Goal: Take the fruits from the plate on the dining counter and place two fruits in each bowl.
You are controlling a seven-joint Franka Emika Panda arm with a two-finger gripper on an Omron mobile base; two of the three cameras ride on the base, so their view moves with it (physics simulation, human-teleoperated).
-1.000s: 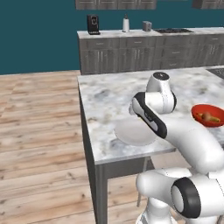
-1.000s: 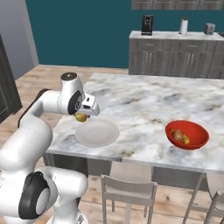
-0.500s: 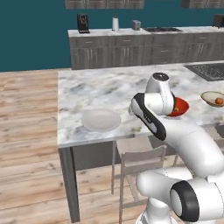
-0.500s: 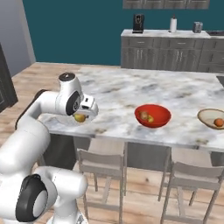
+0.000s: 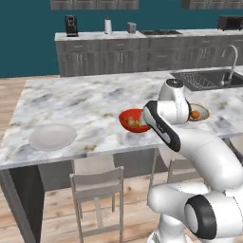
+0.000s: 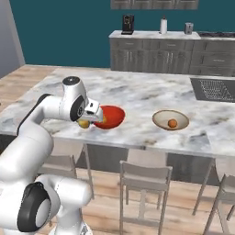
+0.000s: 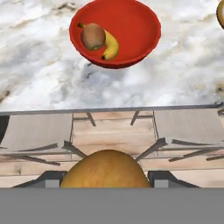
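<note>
We see the gripper [image 6: 84, 122] clasping what looks like the yellow-green apple [image 7: 105, 169]. It hangs beside the red bowl [image 7: 114, 33], which holds a banana [image 7: 110, 47] and what looks like a kiwi [image 7: 92, 36].

occluded: red bowl [image 5: 129, 120] right half behind arm | cropped: held apple [image 7: 105, 170] bottom, tan bowl [image 7: 220, 13]
</note>
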